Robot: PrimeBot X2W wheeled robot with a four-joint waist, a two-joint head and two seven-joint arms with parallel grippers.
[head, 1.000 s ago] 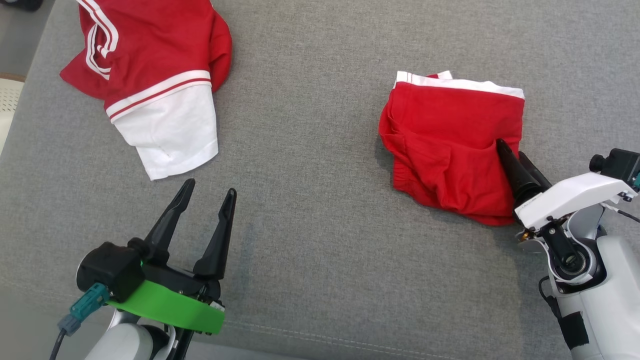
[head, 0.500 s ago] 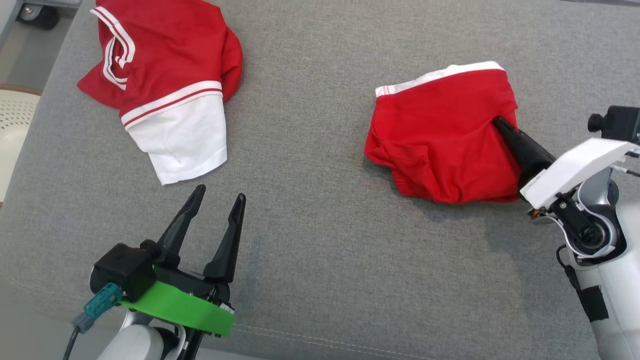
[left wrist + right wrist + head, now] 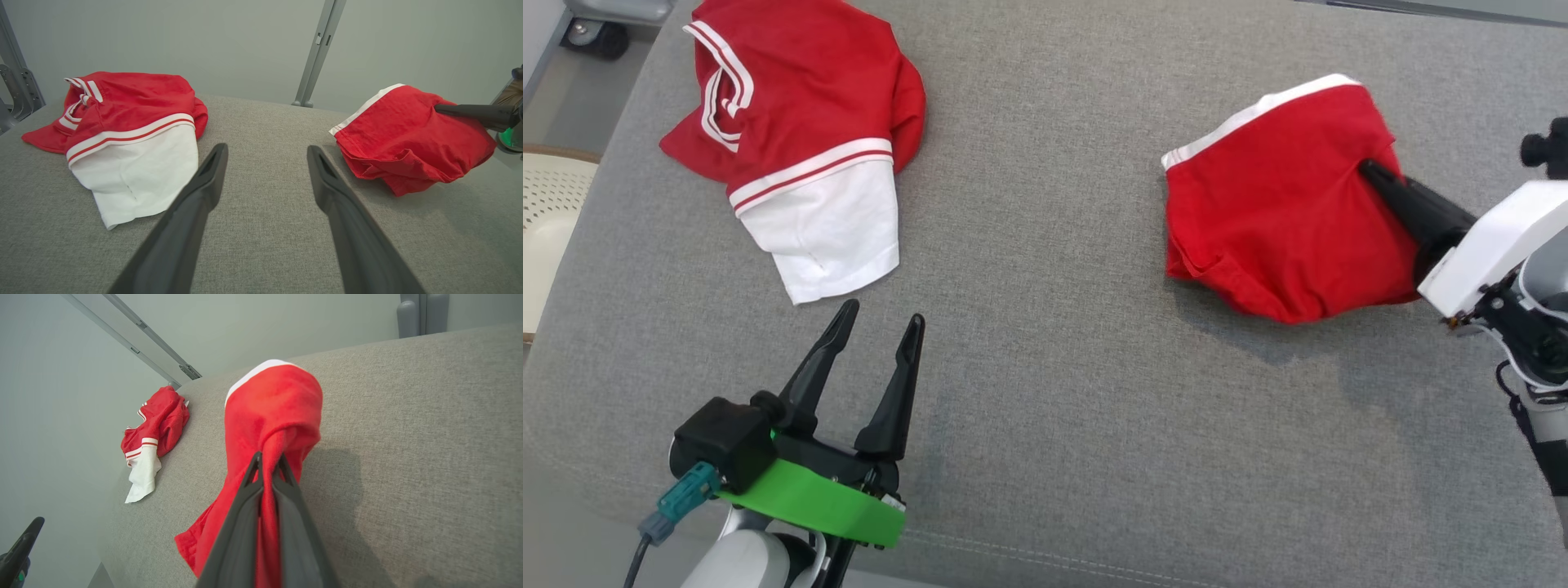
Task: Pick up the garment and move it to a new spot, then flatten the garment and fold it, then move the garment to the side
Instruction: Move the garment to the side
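At the right of the head view, the right gripper (image 3: 1372, 171) has its two dark fingers pinched together on a fold of the garment (image 3: 1282, 220). In the right wrist view red cloth is squeezed between them, with no gap beyond it. The garment is a compact red bundle with a white band along its upper left edge. It sits on the right half of the grey cushion (image 3: 1045, 245), and the shadow beneath suggests it is partly raised, though I cannot tell whether its lower edge touches.

The relation that matters is this: the bundle stretches left and downward in the frame from the fingertips, so the grip is on its right-hand edge and the cloth trails behind any pull toward the right of the frame. Its long axis runs roughly from the white band at upper left to the red hem at lower right.

The left gripper (image 3: 882, 312) rests at the lower left, fingers spread and empty. It is well apart from the bundle and nearer the second shirt (image 3: 800, 106), crumpled at the upper left. I judge the folding finished and the carry to the side under way — work for the right arm alone.
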